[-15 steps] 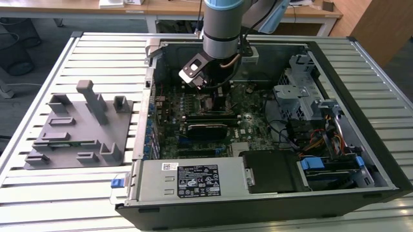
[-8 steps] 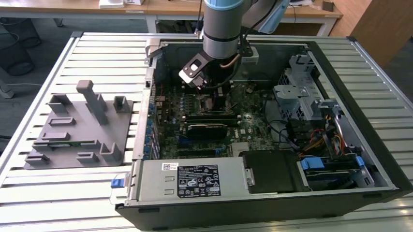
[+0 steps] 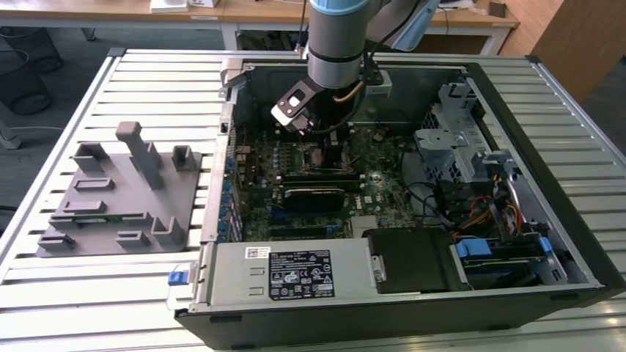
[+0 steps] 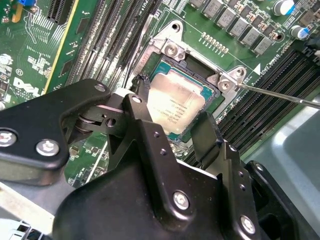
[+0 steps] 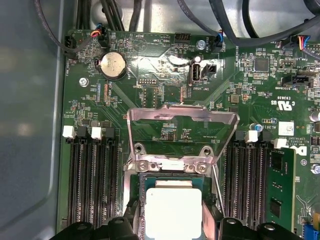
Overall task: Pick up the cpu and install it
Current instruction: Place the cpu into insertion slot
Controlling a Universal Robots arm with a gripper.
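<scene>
Gripping: my jaws are clamped on the cpu (image 4: pixel 176 102), and I'm the gripper (image 4: pixel 175 107), right down at the board.
Fingers: one black finger (image 4: pixel 150 135) sits on each of two opposite edges of the chip, as both wrist views show.
Cpu: it lies flat in the socket frame (image 4: pixel 172 49), silver top up, with a thin green rim showing around it.
Load plate: the metal plate (image 5: pixel 181 114) is swung up and open, standing past the socket's hinge edge.
Lever: a thin metal rod (image 4: pixel 280 96) pokes out from the socket's corner and crosses the memory slots.
Memory slots: black rows (image 5: pixel 95 175) run along both sides of the socket, and a green memory strip (image 5: pixel 280 192) stands beside the other bank.
Coin cell: the round battery (image 5: pixel 113 65) sits near the motherboard's (image 5: pixel 165 82) cabled edge.
Case: the open computer case (image 3: pixel 391 323) lies on the slatted table (image 3: pixel 146 81), and my arm (image 3: pixel 338 44) comes down into its middle.
Holder: a grey fixture (image 3: pixel 108 198) sits near the table's edge at the exterior view's left, well apart from me.
</scene>
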